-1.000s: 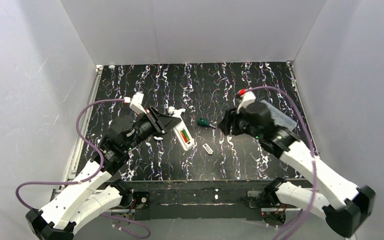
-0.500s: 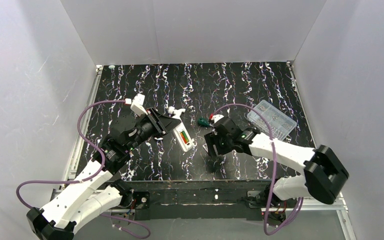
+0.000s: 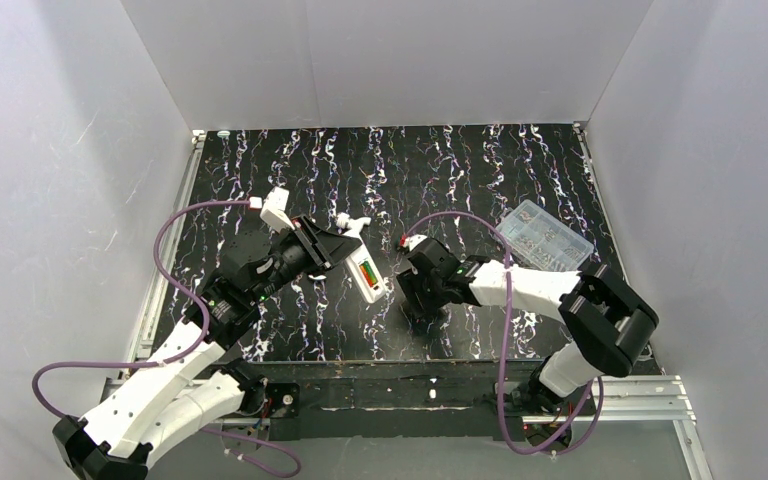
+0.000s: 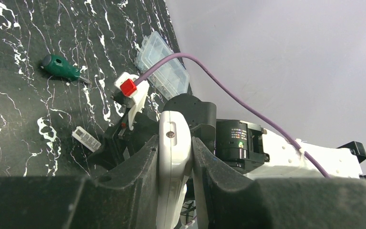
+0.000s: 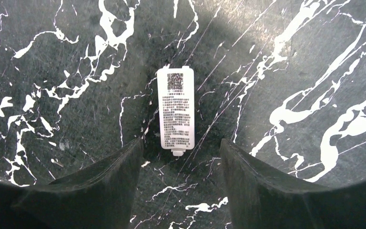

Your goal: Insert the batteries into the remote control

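My left gripper (image 3: 338, 250) is shut on the white remote control (image 3: 370, 280) and holds it edge-up above the table, its fingers (image 4: 143, 162) pressed on both sides of the remote control (image 4: 174, 138). Red-orange batteries (image 3: 364, 269) show in its open back bay; their number cannot be told. My right gripper (image 3: 415, 300) points down, open, low over the small whitish cover plate (image 5: 175, 112). The plate lies flat on the table just ahead of the gap between the right fingertips (image 5: 134, 145), touching neither. The right gripper (image 5: 178, 145) holds nothing.
A clear plastic compartment box (image 3: 545, 236) sits at the back right. A green-handled screwdriver (image 4: 59, 67) lies beyond the right arm, and the cover plate (image 4: 86, 139) lies beside that arm. The black marbled table (image 3: 480, 170) has white walls on three sides.
The right arm swung from the back right to the table's middle and came down over the cover plate, uncovering the clear box. The left arm and remote control stayed put.
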